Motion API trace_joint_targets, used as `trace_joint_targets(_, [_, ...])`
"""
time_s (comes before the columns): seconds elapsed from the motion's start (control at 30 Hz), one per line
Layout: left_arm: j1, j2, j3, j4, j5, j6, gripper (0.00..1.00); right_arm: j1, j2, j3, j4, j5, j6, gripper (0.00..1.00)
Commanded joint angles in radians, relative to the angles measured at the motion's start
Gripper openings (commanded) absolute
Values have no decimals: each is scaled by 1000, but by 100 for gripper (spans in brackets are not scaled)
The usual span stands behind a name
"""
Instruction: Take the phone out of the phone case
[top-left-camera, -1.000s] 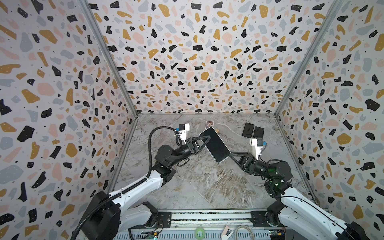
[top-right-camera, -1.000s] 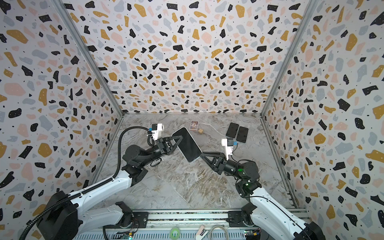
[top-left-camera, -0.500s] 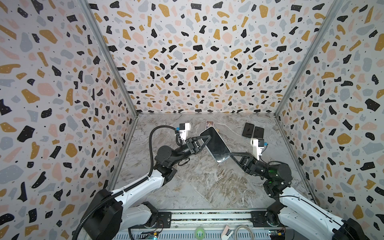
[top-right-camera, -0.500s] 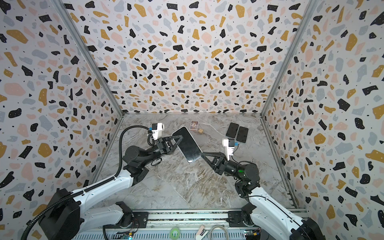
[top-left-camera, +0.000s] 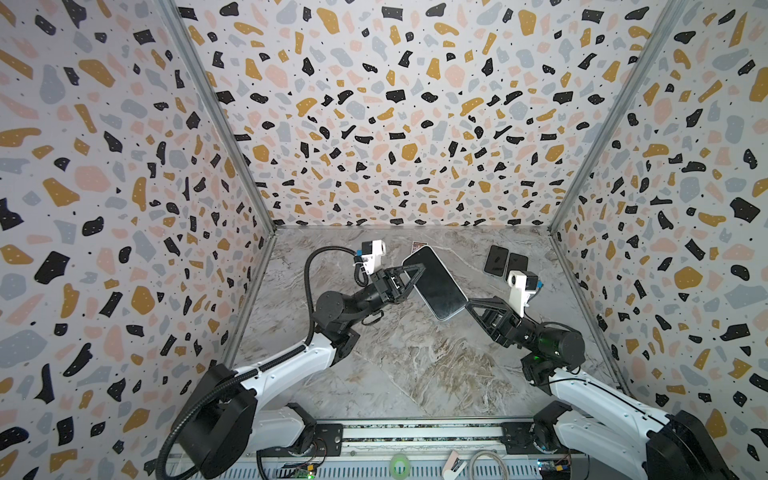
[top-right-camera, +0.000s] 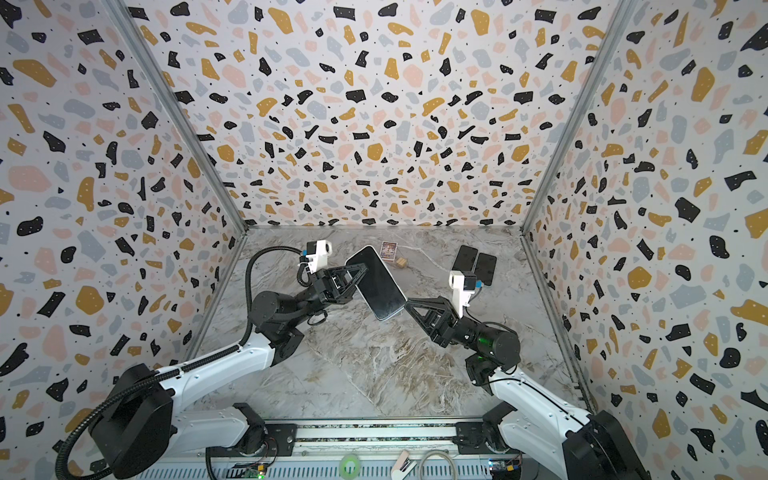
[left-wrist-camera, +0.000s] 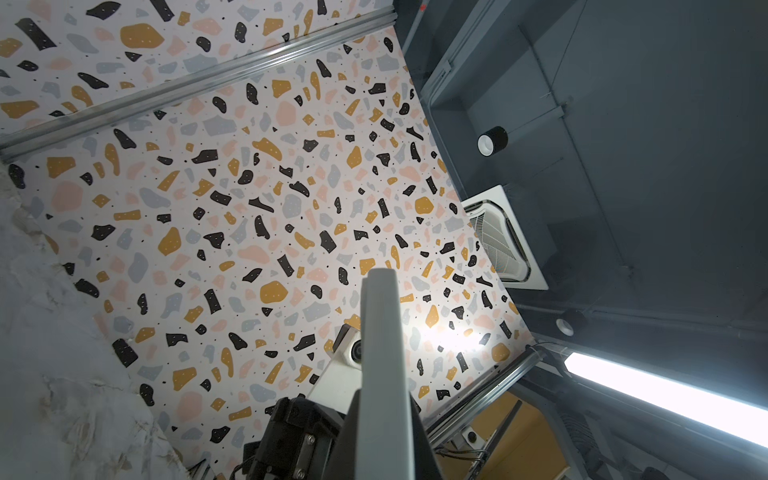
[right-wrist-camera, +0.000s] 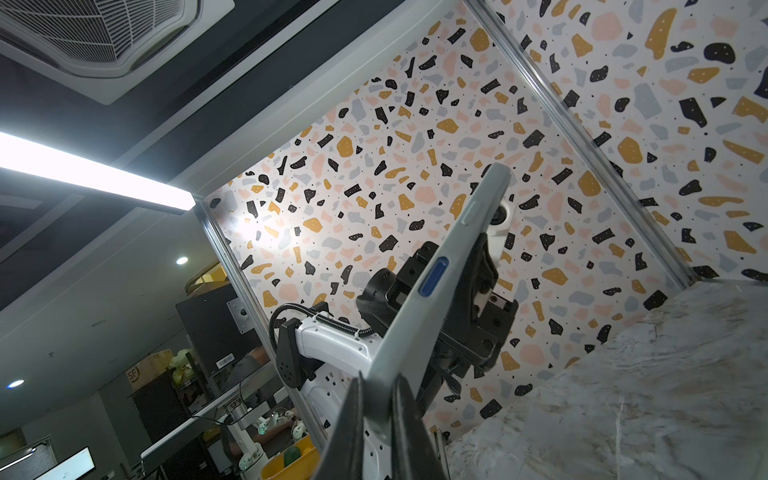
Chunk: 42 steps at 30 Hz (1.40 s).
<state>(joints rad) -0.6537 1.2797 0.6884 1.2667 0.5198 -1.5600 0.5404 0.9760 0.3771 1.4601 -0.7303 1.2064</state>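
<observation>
Left hand (top-left-camera: 419, 270) and right hand (top-left-camera: 468, 303) clamp the glossy phone (top-left-camera: 436, 282) in its matte grey case (right-wrist-camera: 409, 324).

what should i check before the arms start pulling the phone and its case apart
1. Left fingers shut on one side of the phone: ok.
2. Right fingers shut on the opposite corner: ok.
3. Phone held up off the table: ok.
4. Phone out of the case: not ok; the gray rim wraps its edge.
5. Right fingers pinching only the case, not the phone too: cannot tell.
6. Spare phones lying at the back, apart from both arms: ok.
</observation>
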Motion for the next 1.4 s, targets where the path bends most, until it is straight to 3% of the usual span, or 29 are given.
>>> trace_joint_targets(0.0, [-20,28,80,224,-13,-144,0,4,24,54,40,-83,-33,8])
trace_joint_targets(0.5, [-49,78,215,268,-1,-179,0,-33,181,162,143,-107,53,11])
trace_joint_targets(0.67, [-54,61,218,195,11,-132,0,-50,201,171,121,-103,72,11])
trace_joint_targets(0.77, [-54,42,209,106,19,-72,0,-51,172,158,42,-97,39,23])
trace_joint_targets(0.87, [-53,15,207,-66,23,39,0,-53,119,142,-78,-81,-8,42])
trace_joint_targets(0.97, [-45,1,200,-129,29,74,0,-57,50,124,-244,-65,-65,52])
trace_joint_targets(1.1, [-14,-16,189,-153,47,70,0,-87,-53,56,-340,-51,-74,57])
trace_joint_targets(1.37, [67,-18,217,-316,114,139,0,-107,-312,-12,-745,-8,-164,61])
